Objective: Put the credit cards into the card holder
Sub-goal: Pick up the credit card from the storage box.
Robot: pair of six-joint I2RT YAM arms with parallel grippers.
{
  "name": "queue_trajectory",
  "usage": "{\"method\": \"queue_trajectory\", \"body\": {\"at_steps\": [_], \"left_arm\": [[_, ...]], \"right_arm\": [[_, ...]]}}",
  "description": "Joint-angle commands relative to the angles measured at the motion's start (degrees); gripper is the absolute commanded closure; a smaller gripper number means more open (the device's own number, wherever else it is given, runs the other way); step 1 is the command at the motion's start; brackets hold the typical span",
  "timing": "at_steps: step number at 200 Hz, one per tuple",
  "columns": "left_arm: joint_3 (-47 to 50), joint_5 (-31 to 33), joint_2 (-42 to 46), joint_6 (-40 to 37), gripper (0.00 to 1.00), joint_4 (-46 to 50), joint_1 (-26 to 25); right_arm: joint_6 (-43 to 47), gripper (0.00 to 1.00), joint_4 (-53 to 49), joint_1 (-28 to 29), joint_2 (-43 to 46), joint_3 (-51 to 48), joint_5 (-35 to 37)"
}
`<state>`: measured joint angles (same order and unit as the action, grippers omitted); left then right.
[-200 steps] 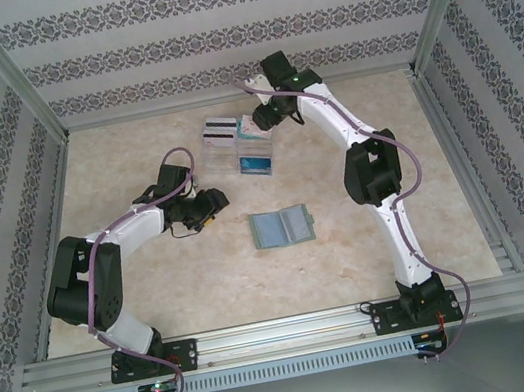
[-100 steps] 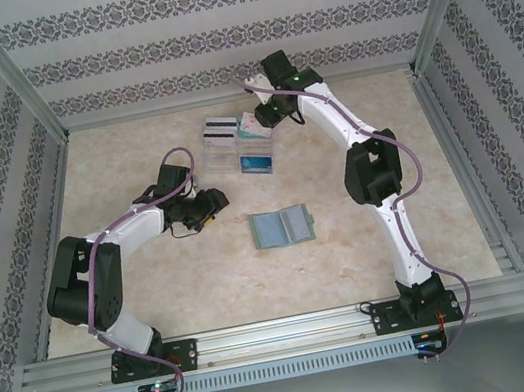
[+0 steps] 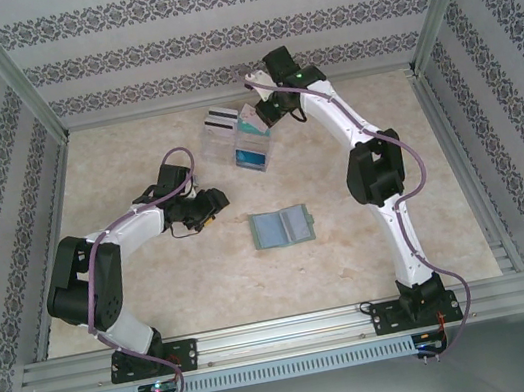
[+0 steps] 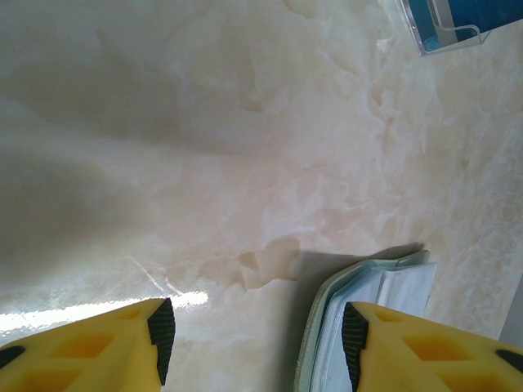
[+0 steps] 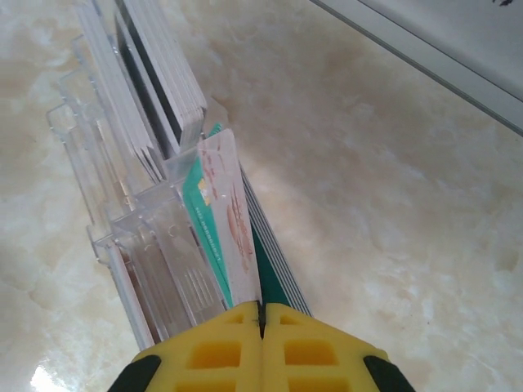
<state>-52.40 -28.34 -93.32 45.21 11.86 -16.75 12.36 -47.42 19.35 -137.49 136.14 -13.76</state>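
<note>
Well, the right claw (image 5: pixel 261 314) is pinched shut on the edge of a pale card (image 5: pixel 231 220) with pinkish marks. The card sticks up from the clear stand (image 5: pixel 122 229) just ahead of the fingertips, with a teal card (image 5: pixel 204 237) pressed against it. The left claw (image 4: pixel 257 339) is spread wide, holding nothing, and the wallet (image 4: pixel 372 286) lies open on the table (image 4: pixel 245 122) by its right finger.

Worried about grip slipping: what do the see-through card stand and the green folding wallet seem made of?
Clear tiered card stand: looks like rigid glossy plastic, perhaps acrylic; a teal card shows through its wall. Sage-green folding card holder: seems soft and matte, fabric or faux leather; cannot tell which.
</note>
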Motion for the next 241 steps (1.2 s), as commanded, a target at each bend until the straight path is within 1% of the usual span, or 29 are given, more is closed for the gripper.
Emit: {"method": "queue_trajectory", "body": {"at_steps": [1,35,65,87,108,145,164,185,203,214,241], "left_arm": [[0.0,-0.5,0.1,0.1,0.42,-1.7,0.1],[-0.2,-0.5,0.1,0.1,0.42,-1.6,0.1],[-0.3,-0.6,0.4,0.1,0.42,-1.5,0.1],[-0.5,-0.9,0.8,0.4,0.42,-1.9,0.1],[-0.5,-2.4,0.8,1.5,0.42,-4.4,0.1],[-0.3,-7.4,-0.1,6.9,0.41,-15.8,0.2],[-0.7,-9.5,-1.0,9.7,0.41,-23.0,0.1],[-1.0,-11.2,-1.8,12.3,0.41,-29.9,0.2],[-0.1,-13.0,-2.7,16.5,0.41,-39.3,0.2],[0.5,-13.9,-3.8,19.2,0.42,-46.8,0.2],[0.0,-16.5,-6.7,25.5,0.44,-61.1,0.2]], "right_arm": [[-0.4,1.0,-0.6,-1.3,2.9,0.7,-4.0],[-2.8,1.0,0.1,-2.7,3.5,0.1,-10.7],[-5.9,1.0,0.9,-4.5,3.9,-0.2,-18.3],[-9.0,1.0,3.6,-5.7,5.3,-2.7,-23.4],[-12.0,1.0,6.5,-6.6,7.1,-5.8,-28.2],[-18.7,1.0,13.5,-7.3,12.8,-14.3,-34.9],[-23.9,1.0,20.9,-7.4,18.1,-23.6,-37.6],[-28.6,1.0,26.6,-7.3,24.3,-33.8,-39.1],[-34.4,1.0,34.7,-7.4,29.7,-43.4,-42.0],[-38.1,1.0,39.3,-7.3,32.7,-48.6,-43.5],[-43.8,1.0,45.7,-6.5,38.4,-58.2,-45.3]]}}
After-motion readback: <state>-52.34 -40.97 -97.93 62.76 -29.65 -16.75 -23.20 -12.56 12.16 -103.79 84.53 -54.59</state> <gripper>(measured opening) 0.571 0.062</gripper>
